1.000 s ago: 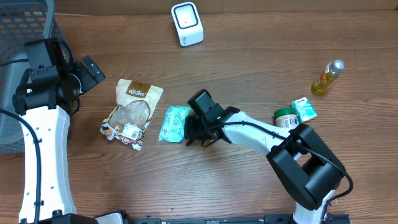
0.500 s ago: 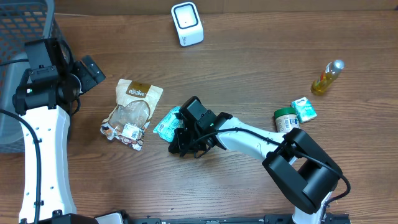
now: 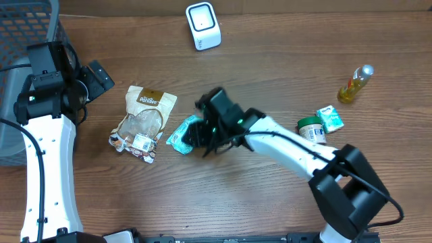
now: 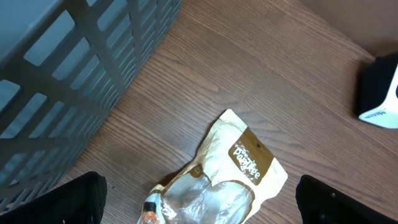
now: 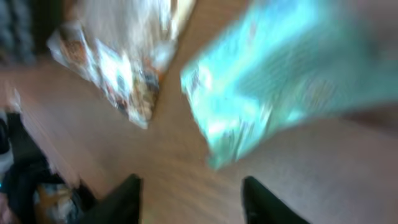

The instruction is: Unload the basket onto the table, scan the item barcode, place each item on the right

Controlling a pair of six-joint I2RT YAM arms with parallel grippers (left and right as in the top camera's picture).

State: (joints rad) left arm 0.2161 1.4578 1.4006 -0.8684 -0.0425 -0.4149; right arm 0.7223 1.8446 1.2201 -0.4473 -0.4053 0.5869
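Overhead, left edge: grey basket fills the upper-left corner. Just right of it hangs the left gripper, over wood. Its jaws are wide apart and hold nothing. In its wrist view the fingers sit in the two lower corners, with the snack bag showing in the gap. It is well apart from the packet.

Left of centre: snack bag lies flat on the table, brown label end toward the top of the frame.

Centre: packet, teal, lies flat and tilted just right of the bag. A thin strip of wood separates them.

The right gripper is over the packet's right end, overlapping it as seen from above. Its wrist view is blurred. Two dark fingers at the bottom edge stand apart with only wood between them. The packet lies beyond the tips, toward the upper right, not in the gap. The jaws read as parted and holding nothing. Whether a tip touches the packet, cannot tell.

Top centre: scanner, white, up-frame from the packet, open wood between.

Right side: jar and carton just beside each other; bottle tilted, farther up-frame.

Room: open wood below the packet along the lower frame, and up toward the scanner. The bag hems it on the left, the right arm on the right.
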